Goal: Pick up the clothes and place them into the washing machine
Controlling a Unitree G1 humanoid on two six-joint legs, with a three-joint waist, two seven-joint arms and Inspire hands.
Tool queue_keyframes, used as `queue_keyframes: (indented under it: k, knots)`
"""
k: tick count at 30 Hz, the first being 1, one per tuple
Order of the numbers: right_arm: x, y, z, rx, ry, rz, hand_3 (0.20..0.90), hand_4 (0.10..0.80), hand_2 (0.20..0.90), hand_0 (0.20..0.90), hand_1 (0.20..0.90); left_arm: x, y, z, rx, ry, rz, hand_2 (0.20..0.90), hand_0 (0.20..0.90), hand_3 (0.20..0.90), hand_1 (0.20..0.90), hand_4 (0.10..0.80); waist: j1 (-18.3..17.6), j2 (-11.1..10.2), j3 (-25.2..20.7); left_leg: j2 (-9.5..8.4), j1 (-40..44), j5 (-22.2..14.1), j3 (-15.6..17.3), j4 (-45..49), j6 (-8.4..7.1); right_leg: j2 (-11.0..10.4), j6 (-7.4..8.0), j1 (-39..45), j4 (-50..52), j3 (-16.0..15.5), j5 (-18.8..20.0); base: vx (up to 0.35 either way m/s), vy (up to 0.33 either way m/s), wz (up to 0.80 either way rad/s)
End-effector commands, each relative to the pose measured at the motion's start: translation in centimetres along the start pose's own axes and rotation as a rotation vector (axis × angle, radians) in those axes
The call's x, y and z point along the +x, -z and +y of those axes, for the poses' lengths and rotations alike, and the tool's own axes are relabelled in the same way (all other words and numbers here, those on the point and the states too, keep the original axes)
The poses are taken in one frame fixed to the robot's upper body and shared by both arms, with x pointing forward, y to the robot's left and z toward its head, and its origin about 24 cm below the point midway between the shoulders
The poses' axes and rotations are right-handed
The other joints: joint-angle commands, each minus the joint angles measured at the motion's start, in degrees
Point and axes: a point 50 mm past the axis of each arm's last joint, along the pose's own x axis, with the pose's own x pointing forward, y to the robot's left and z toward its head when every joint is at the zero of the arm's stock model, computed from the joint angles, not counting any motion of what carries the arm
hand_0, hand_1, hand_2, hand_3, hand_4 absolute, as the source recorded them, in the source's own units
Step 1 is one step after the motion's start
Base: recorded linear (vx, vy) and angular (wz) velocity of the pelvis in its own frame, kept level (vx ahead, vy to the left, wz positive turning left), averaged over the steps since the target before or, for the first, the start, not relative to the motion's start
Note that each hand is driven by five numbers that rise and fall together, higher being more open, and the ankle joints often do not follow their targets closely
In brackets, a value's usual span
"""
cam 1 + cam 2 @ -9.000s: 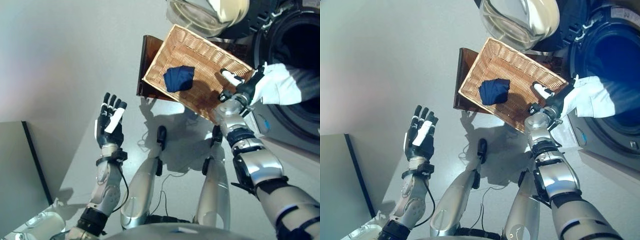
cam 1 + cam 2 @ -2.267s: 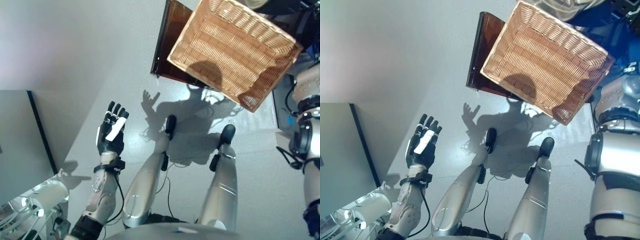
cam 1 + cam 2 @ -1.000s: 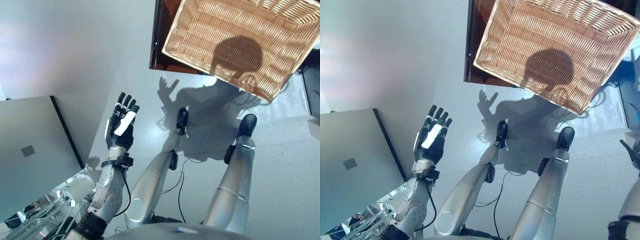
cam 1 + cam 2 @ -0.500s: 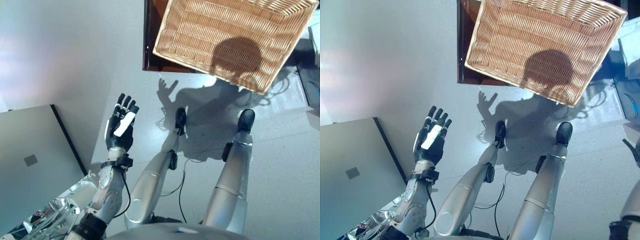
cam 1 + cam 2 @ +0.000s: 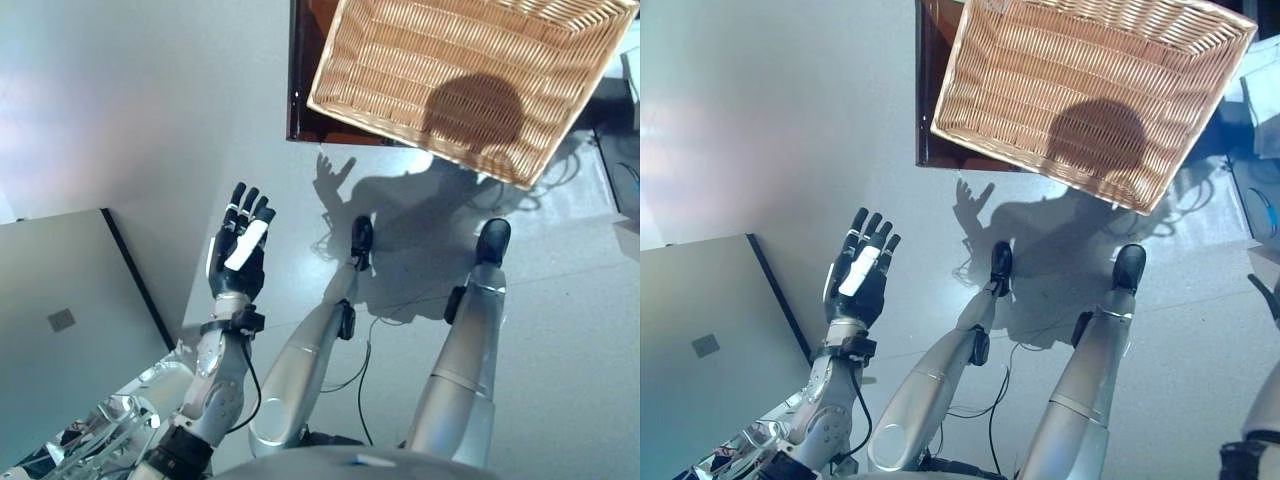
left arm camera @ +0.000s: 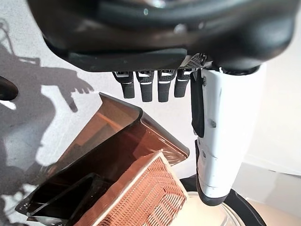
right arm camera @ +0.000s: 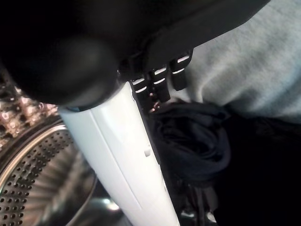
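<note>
Wicker basket [image 5: 460, 85] holds nothing, sits on dark brown stand [image 5: 305, 75] on floor. Inside washing machine drum [image 7: 33, 174]: dark blue garment [image 7: 195, 146] bunched just past right hand [image 7: 117, 136], pale grey cloth [image 7: 249, 70] lying above and behind it. Right hand's fingers extended beside white-covered thumb, not grasping garment; touching or not, cannot tell. Left hand [image 5: 238, 255] raised over floor, well apart from basket, fingers spread, holding nothing.

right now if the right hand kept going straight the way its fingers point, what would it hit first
Probably the dark navy cloth just past the right hand, with light grey fabric beside it inside the perforated drum. Depth is unclear.
</note>
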Motion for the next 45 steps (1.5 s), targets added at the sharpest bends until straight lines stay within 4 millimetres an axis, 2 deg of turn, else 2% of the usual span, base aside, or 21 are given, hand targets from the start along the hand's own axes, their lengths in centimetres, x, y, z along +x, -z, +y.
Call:
queue_keyframes:
  k: [1,3,4,6,15,22,34,45]
  knots:
    - [0.3,-8.2,1.0,-0.008,-0.050,-0.327,0.900,0.800,0.900,0.900,0.900,0.0,-3.4,-0.6,-0.037,0.036,-0.178,0.900,0.900,0.900,0.900,0.800,-1.41,8.33,2.80,4.14,-0.23,-3.06,-0.36,1.64,-5.92,2.84,-2.73,4.64,-2.40,-2.94,-5.15,0.000,0.000,0.00]
    - [0.3,-8.0,0.9,-0.025,-0.044,-0.331,0.900,0.800,0.900,0.900,0.900,0.1,-3.5,-0.6,-0.034,0.038,-0.184,0.900,0.900,0.900,0.900,0.800,-1.55,7.97,2.77,4.00,0.60,-3.69,-0.42,1.52,-5.99,2.66,-2.68,5.46,-2.51,-2.77,-6.03,0.000,0.000,0.00]
    - [0.3,-8.0,0.9,-0.029,-0.042,-0.332,0.900,0.800,0.900,0.900,0.900,0.1,-3.5,-0.6,-0.033,0.037,-0.182,0.900,0.900,0.900,0.900,0.800,-1.48,8.12,2.80,4.20,0.05,-3.11,-0.26,1.65,-5.89,2.85,-2.76,4.95,-2.58,-2.94,-5.08,0.000,0.000,0.00]
    - [0.4,-8.1,0.8,-0.037,-0.028,-0.340,0.900,0.800,0.900,0.900,0.900,0.0,-3.5,-0.6,-0.037,0.036,-0.184,0.900,0.900,0.900,0.900,0.800,-1.58,7.90,2.77,3.98,0.61,-3.76,-0.32,1.74,-6.00,2.61,-2.69,5.60,-2.59,-2.83,-5.94,0.000,0.000,0.00]
    - [0.6,-8.0,0.1,-0.197,0.073,-0.399,0.900,0.800,0.900,0.900,0.900,0.0,-3.9,-0.6,-0.010,0.044,-0.198,0.900,0.900,0.900,0.900,0.800,-1.57,7.72,2.79,4.06,1.04,-3.63,-0.40,2.30,-5.93,2.55,-2.74,6.96,-3.37,-3.50,-5.13,-0.007,0.003,0.00]
    - [0.6,-7.3,-0.1,-0.225,0.075,-0.407,0.900,0.800,0.900,0.900,0.900,-0.1,-4.0,-0.6,-0.004,0.048,-0.202,0.900,0.900,0.900,0.900,0.800,-1.41,7.45,2.79,4.17,1.19,-3.80,-0.59,2.85,-5.80,2.47,-2.74,7.76,-3.79,-3.74,-4.99,-0.011,0.004,0.00]
    - [-0.3,-2.6,0.4,-0.332,0.005,-0.368,0.900,0.800,0.900,0.900,0.900,0.1,-4.2,-0.7,-0.017,0.056,-0.216,0.900,0.900,0.900,0.900,0.800,-0.11,7.37,2.79,3.83,0.73,-3.74,-0.93,3.94,-5.45,2.12,-2.58,9.14,-5.46,-4.28,-3.79,-0.025,0.023,0.00]
    - [-1.0,0.4,0.6,-0.388,-0.057,-0.311,0.900,0.800,0.900,0.900,0.900,0.4,-4.4,-0.6,-0.011,0.056,-0.232,0.900,0.900,0.900,0.900,0.800,1.46,7.44,2.78,3.37,-0.25,-3.39,-1.45,4.47,-5.18,1.46,-2.29,9.64,-6.89,-4.59,-2.52,-0.035,0.039,0.01]
